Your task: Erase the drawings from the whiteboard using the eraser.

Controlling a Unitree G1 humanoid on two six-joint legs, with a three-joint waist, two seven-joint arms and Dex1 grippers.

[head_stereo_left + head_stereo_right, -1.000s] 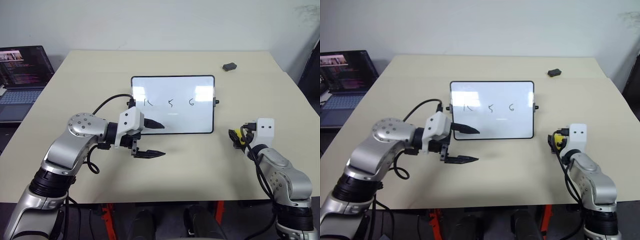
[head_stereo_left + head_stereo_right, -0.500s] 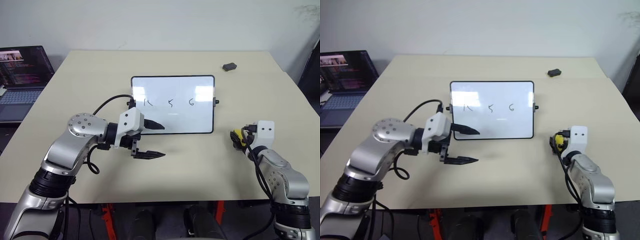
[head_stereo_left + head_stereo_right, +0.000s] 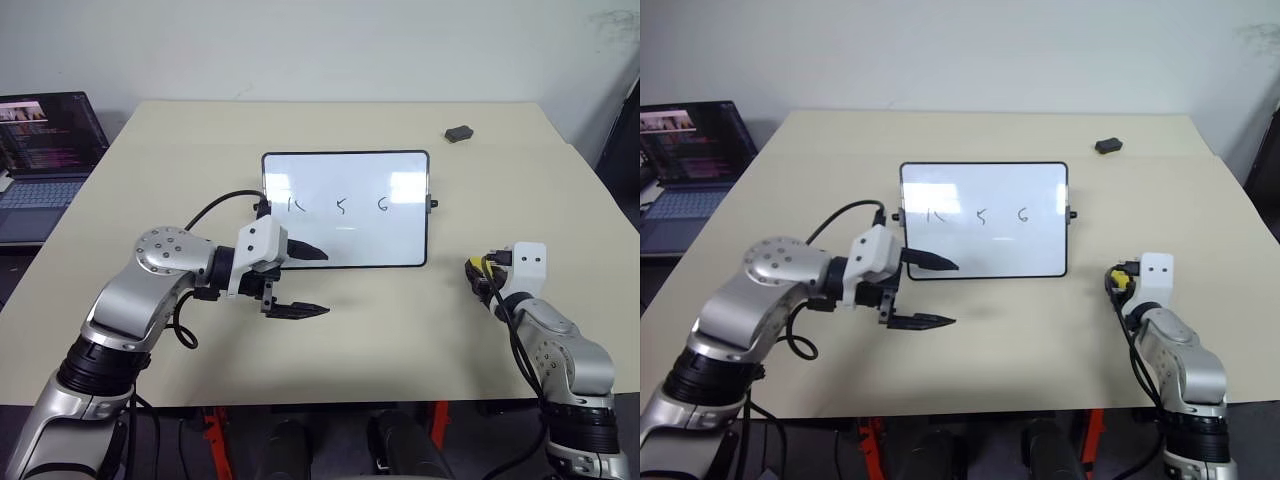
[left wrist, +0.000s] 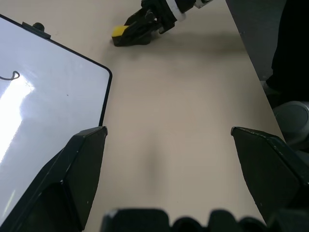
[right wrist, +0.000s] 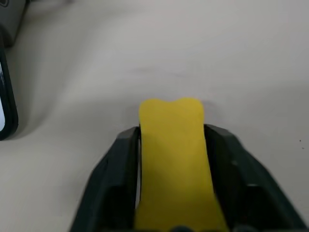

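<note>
The right gripper [image 5: 171,145] is clamped on the eraser [image 5: 171,154], right of the whiteboard [image 3: 345,210]. The left gripper [image 3: 300,280], fingers apart, hovers at the whiteboard's near left corner. The head views show the drawings [image 3: 340,206], beige table [image 3: 400,330], far-left laptop [image 3: 45,150].

laptop [image 3: 45,150] cut off at edge

We see our right hand [image 5: 171,145] clamped on the eraser [image 5: 173,159], one black finger [image 5: 113,179] pressing each long side. The yellow block's far end juts past the fingertips over the beige surface [image 5: 193,48]. The whiteboard [image 5: 7,96] lies off beside the hand.
</note>
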